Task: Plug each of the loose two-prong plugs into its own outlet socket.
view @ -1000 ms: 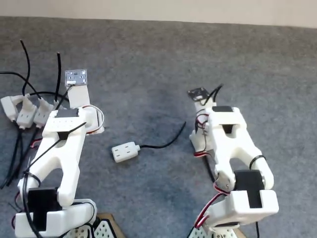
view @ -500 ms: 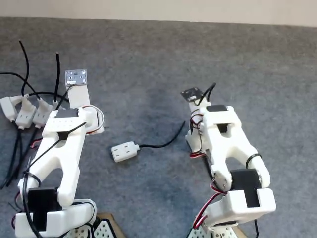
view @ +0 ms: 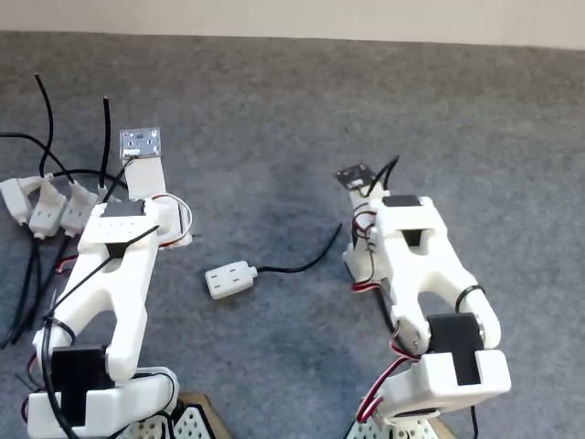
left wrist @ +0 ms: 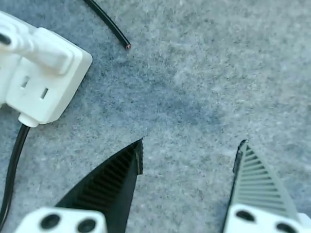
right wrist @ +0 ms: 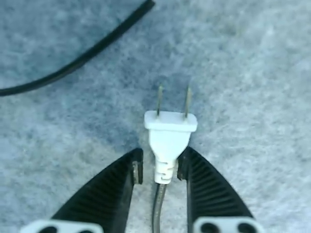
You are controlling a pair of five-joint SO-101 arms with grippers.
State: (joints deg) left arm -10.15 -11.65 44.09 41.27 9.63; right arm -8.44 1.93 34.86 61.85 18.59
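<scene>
As it juts forward, white plug (right wrist: pixel 168 138), between right jaws

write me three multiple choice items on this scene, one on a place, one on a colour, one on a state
1. Where is the white plug?
A) between the fingers of the right hand
B) pushed into an outlet
C) lying far from both arms

2. What colour is the cord of the outlet block between the arms?
A) red
B) black
C) white

3. How is the left hand?
A) shut on a cord
B) shut on a plug
C) open, with bare carpet between its fingers

Answers:
1 A: the right wrist view shows the fingers part open around its neck, prongs pointing away.
2 B: the high view shows a black cord running from the block.
3 C: the left wrist view shows its fingers spread with nothing between them.
</scene>
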